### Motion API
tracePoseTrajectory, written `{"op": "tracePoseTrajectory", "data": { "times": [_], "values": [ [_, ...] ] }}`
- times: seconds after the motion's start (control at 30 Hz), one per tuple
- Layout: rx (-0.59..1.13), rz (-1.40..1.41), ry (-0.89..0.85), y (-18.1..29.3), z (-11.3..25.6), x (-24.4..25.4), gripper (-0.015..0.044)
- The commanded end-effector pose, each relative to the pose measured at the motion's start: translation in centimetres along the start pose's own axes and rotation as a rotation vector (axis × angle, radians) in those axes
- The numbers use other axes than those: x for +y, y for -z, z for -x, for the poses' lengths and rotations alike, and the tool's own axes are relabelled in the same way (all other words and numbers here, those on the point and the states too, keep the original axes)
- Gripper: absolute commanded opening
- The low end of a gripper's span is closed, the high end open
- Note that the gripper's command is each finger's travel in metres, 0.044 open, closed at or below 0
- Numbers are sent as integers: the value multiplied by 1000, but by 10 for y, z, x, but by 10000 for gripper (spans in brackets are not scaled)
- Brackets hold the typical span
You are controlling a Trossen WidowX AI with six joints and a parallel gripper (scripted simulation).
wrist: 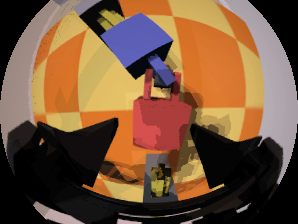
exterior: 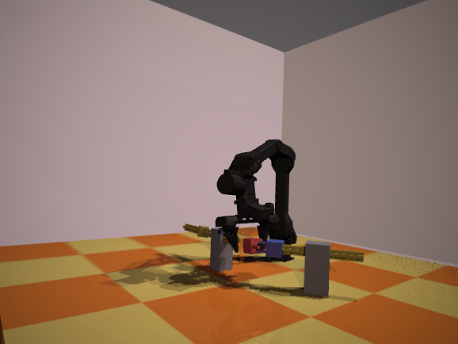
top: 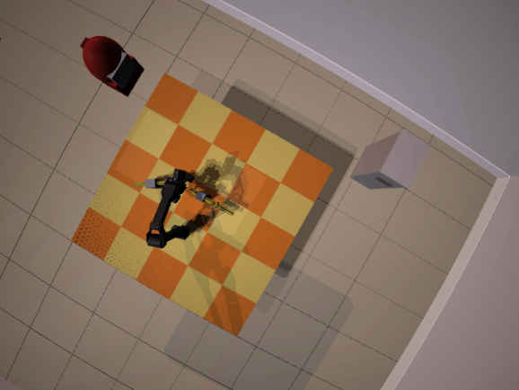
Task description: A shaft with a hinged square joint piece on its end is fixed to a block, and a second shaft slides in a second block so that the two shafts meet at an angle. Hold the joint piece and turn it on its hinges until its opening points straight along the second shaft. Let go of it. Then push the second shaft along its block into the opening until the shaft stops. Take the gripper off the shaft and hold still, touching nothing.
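Note:
The first shaft point(exterior: 345, 254) point(wrist: 111, 21) passes through its grey block point(exterior: 317, 269) point(top: 150, 183) and ends in a blue hinge part point(exterior: 274, 249) point(wrist: 137, 42). The red square joint piece point(exterior: 250, 246) point(wrist: 162, 125) hangs on the hinge, its free end toward the second grey block point(exterior: 220, 255) point(top: 200, 196) point(wrist: 151, 162). Its opening is not visible. The second yellow shaft point(top: 226, 209) point(exterior: 191, 227) point(wrist: 161, 182), with a collar, runs through that block; whether its end lines up exactly is unclear. My gripper point(wrist: 156, 124) point(exterior: 249, 243) is wide open, a finger on either side of the red piece, not gripping it.
The blocks stand on an orange and yellow checkered top point(top: 269, 229) point(exterior: 222, 313). The black arm point(top: 163, 208) point(exterior: 282, 186) reaches over from one side. A red rounded object point(top: 101, 56) and a grey box point(top: 392, 157) are away from the top.

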State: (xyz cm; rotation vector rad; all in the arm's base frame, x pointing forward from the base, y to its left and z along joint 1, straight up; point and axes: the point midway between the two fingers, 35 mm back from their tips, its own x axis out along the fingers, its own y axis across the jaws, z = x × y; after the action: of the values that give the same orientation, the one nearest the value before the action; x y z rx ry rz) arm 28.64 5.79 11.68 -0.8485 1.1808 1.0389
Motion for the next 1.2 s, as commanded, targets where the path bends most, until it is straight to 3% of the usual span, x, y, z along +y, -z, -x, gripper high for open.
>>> {"op": "tracePoseTrajectory", "data": {
  "times": [0.0,0.3,1.17],
  "values": [
    [-70,11,17,-1,5,0,440],
    [-60,-16,17,-2,8,0,440],
    [-1,-897,140,-29,114,1,440]
  ]
}}
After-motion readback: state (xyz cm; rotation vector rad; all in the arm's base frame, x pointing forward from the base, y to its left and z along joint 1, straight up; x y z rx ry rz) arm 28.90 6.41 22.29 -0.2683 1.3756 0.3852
